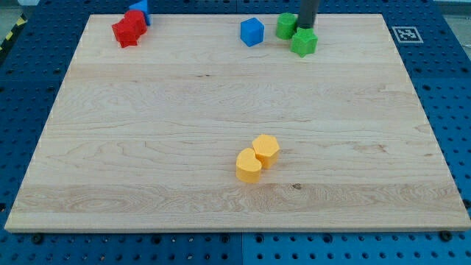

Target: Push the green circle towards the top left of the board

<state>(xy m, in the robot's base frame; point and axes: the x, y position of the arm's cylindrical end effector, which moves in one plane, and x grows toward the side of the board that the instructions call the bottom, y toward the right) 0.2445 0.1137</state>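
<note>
Rod tip (305, 27) sits at the worktop's (221, 147) top edge, just right of the green circle (286, 26), touching or nearly; no fingers, holds nothing. Top-left lies leftward.

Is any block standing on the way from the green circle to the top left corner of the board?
Yes. The blue cube lies just left of the green circle, and the red blocks sit near that corner. My tip touches the circle's right side.
</note>
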